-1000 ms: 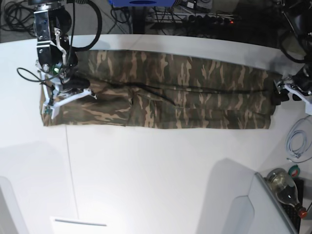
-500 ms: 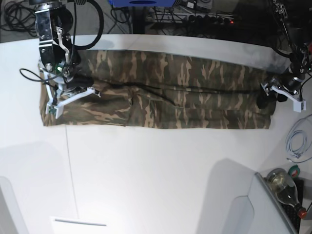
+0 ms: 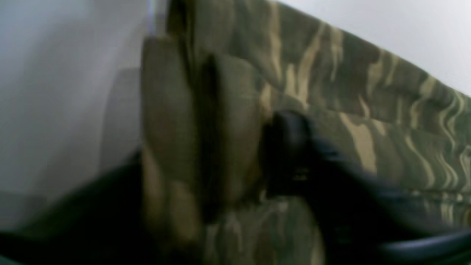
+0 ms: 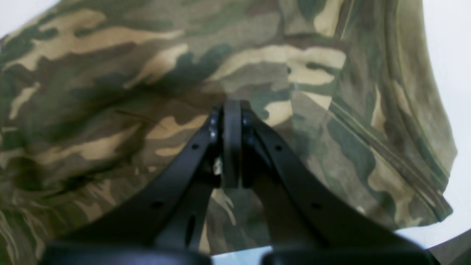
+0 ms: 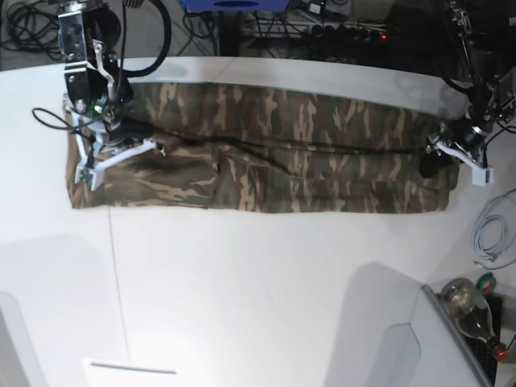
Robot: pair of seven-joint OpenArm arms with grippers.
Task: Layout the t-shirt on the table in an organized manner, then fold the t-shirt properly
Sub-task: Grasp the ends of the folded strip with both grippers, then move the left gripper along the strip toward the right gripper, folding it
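The camouflage t-shirt (image 5: 274,153) lies as a long folded band across the white table (image 5: 258,282). In the base view my right gripper (image 5: 121,149) sits on the band's left end. The right wrist view shows it (image 4: 232,110) shut, with creases of the t-shirt (image 4: 110,92) running into its closed tips. My left gripper (image 5: 435,161) is at the band's right end. In the blurred left wrist view its jaws (image 3: 206,158) are closing on a bunched fold of the t-shirt (image 3: 368,92) between the dark fingers (image 3: 290,147).
A thin seam line (image 5: 117,282) crosses the tabletop. A coil of white cable (image 5: 492,238) and a bottle (image 5: 472,310) lie at the right edge, beside a grey box (image 5: 411,347). Dark cables (image 5: 322,28) run beyond the far edge.
My left gripper moved in from the right onto the shirt's right end and its jaws are closing on the cloth. The right gripper shifted slightly toward the far edge, staying shut.
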